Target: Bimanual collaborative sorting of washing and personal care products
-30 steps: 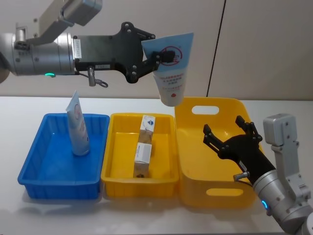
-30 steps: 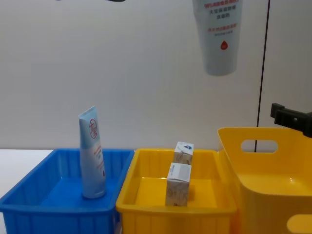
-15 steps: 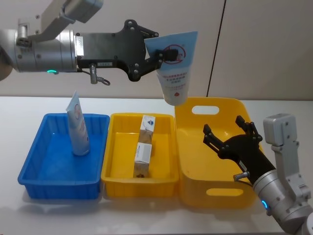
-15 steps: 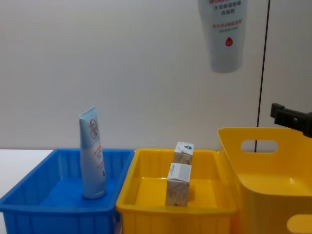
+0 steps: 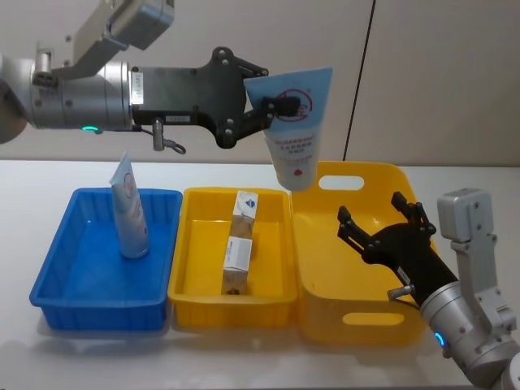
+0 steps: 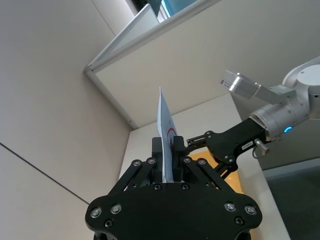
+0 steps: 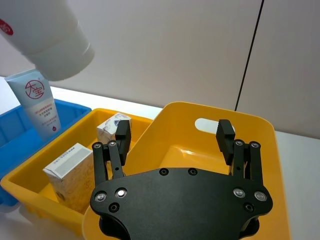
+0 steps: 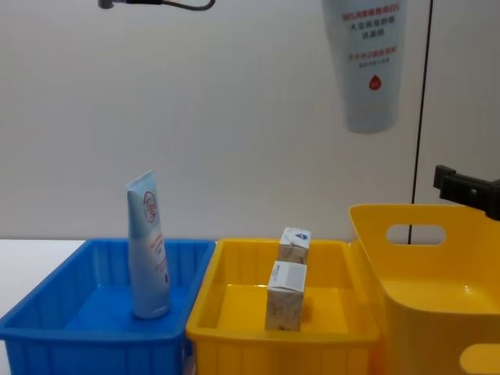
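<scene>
Sitting widest on the table (image 5: 49, 175), to the right: a handled yellow basket (image 5: 357, 168), then a shallow yellow bin (image 5: 183, 268) in the middle and a blue bin (image 5: 49, 280) on the left, set side by side. Reaching in high from the left, the left gripper (image 5: 258, 106), clamped on the flat crimped end of a squeeze tube (image 5: 294, 130). Waiting low over the basket, the right gripper (image 5: 374, 213), fingers spread wide and holding nothing. Hanging cap-down, long axis close to vertical with a slight tilt, above the seam between yellow bin and basket: that held tube, up and to the left of the right gripper, apart from it. Pale blue fading to white, red ring logo, red text. Standing cap-down in the blue bin, a matching tube (image 5: 130, 211); in the yellow bin, two upright white-and-beige cartons (image 5: 244, 205) (image 5: 238, 253), one behind the other.
</scene>
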{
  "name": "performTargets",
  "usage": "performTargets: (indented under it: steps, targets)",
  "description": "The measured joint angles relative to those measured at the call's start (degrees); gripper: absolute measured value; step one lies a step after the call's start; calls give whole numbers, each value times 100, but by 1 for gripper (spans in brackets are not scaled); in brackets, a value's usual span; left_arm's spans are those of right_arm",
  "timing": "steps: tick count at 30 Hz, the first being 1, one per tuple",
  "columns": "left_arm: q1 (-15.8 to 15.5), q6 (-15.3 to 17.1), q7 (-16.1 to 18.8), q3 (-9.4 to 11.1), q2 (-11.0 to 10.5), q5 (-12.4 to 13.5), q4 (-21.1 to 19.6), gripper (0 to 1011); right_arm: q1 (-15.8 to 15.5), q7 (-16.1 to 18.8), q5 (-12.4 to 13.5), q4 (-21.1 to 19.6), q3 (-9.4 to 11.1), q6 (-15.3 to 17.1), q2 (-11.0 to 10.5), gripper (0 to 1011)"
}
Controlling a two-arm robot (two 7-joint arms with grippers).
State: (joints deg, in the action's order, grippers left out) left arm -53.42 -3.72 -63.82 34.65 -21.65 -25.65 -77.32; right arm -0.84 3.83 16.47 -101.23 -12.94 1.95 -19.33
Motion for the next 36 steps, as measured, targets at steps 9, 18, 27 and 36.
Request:
performTargets:
  steps: [9, 18, 27, 36]
  targets:
    - [-9, -35, -136, 66, 32, -107, 100, 107, 0, 0, 0, 0, 0, 0, 0, 1002]
    - [-23, -56, -214, 108, 50, -173, 167, 107, 1, 5, 0, 0, 4, 2, 1, 1002]
    - [-29, -67, -251, 129, 58, -201, 198, 108, 99, 316, 229, -101, 85, 156, -89, 1002]
    - [-33, -72, -266, 138, 62, -214, 211, 107, 335, 850, 649, -230, 194, 442, -281, 1002]
